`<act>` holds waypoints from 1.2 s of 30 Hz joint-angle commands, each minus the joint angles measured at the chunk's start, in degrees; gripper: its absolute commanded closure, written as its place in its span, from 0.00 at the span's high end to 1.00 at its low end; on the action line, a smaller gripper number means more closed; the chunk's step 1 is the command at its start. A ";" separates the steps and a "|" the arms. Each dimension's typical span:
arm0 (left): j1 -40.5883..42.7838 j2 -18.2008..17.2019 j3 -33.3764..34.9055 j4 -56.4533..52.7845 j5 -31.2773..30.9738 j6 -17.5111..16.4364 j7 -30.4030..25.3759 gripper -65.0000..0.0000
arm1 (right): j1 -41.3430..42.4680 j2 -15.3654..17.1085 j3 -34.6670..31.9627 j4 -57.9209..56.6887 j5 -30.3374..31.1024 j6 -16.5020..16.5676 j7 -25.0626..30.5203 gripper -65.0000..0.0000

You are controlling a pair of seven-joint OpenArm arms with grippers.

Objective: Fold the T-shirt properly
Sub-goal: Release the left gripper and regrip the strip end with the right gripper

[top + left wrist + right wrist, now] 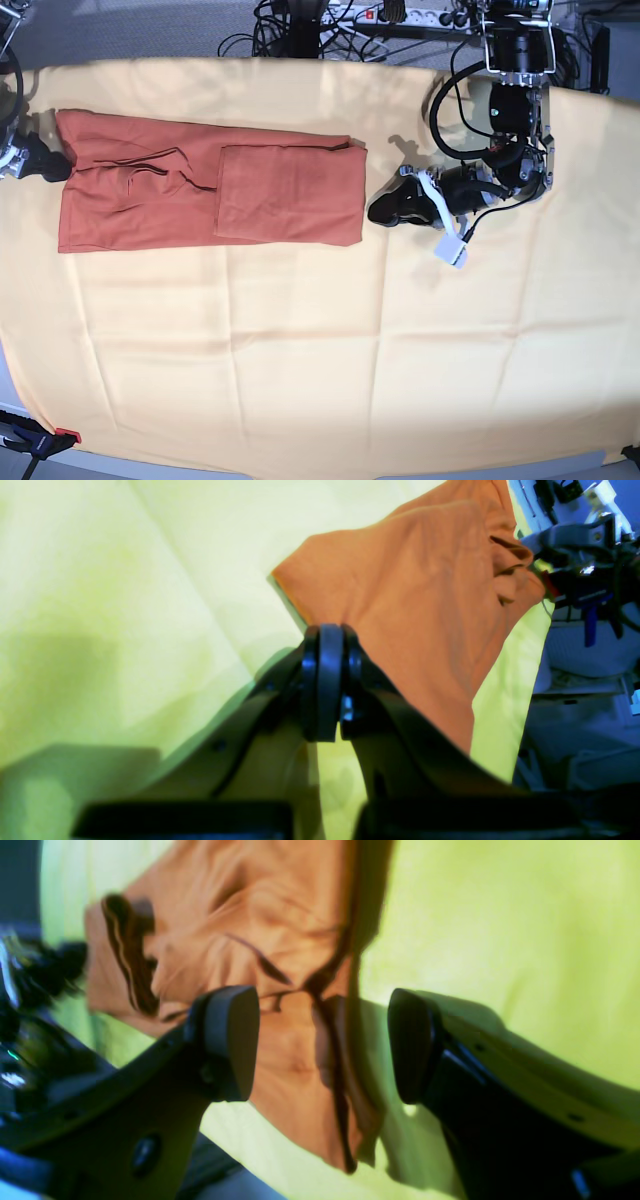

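Note:
The rust-orange T-shirt lies flat as a long strip on the pale yellow cloth, with its right part folded back over the middle. My left gripper is shut, its tips at the shirt's right edge. In the left wrist view the gripper has its pads pressed together in the air, and no fabric shows between them. My right gripper is at the shirt's left end. In the right wrist view it is open, with wrinkled shirt fabric between and below its fingers.
Cables and a power strip run along the table's back edge. The left arm's white wrist camera hangs over the cloth to the right of the shirt. A clamp grips the cloth's front left corner. The cloth has shallow creases.

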 commanded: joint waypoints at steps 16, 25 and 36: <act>-0.96 -0.33 -0.11 0.92 -2.49 -0.49 -1.09 0.00 | 2.08 -0.07 -8.72 -3.10 0.38 0.03 0.07 0.65; -0.96 -0.33 -0.11 0.92 -2.56 -0.49 -1.09 0.00 | 2.16 -0.15 -9.42 -2.99 0.38 0.03 0.07 0.65; -0.96 -0.33 -0.11 0.92 -2.97 -0.49 -1.07 0.00 | 2.21 -0.79 -14.12 -2.99 0.38 0.03 0.07 0.65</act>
